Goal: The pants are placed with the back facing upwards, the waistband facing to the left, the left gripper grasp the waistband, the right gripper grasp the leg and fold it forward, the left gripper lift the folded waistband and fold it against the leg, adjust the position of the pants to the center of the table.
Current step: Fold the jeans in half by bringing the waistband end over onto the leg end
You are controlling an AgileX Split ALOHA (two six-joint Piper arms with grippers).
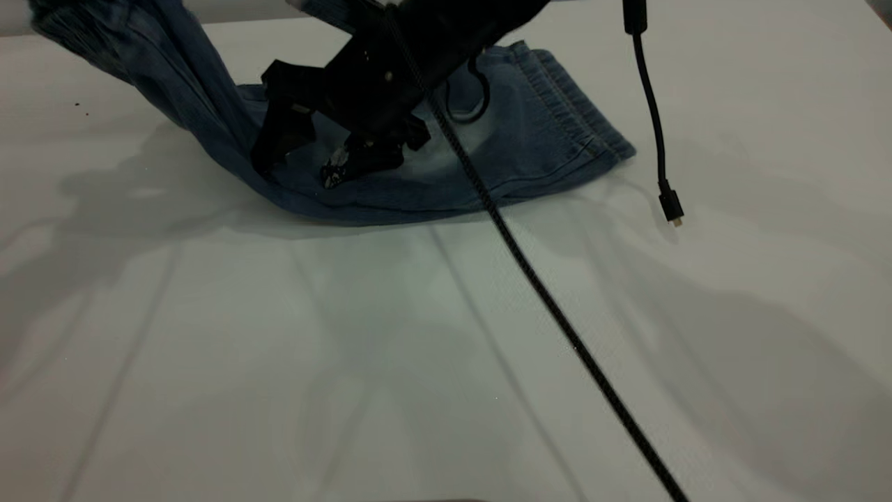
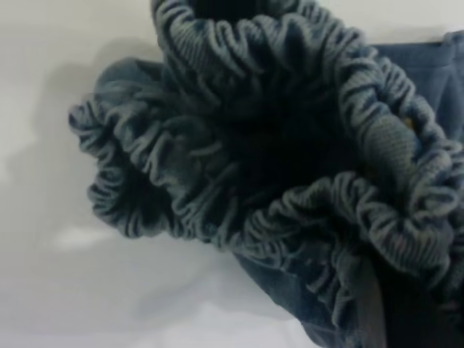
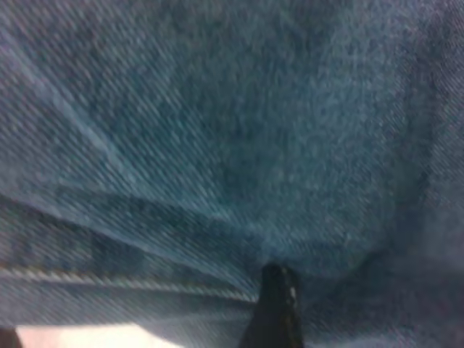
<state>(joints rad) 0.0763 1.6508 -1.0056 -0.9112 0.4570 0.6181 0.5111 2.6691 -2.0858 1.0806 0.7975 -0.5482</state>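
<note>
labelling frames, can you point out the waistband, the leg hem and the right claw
waistband [image 2: 217, 188], left wrist view, ruched elastic folds
leg hem [image 1: 578, 115], exterior view, stitched edge on the table
right claw [image 1: 306, 157], exterior view, between its fingertips

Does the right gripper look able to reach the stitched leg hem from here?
Probably yes: the right gripper sits on the pants, with only flat denim and a black cable between it and the hem.

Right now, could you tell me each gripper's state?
Left gripper: closed on the raised waistband.
Right gripper: open, down on the pants.
</note>
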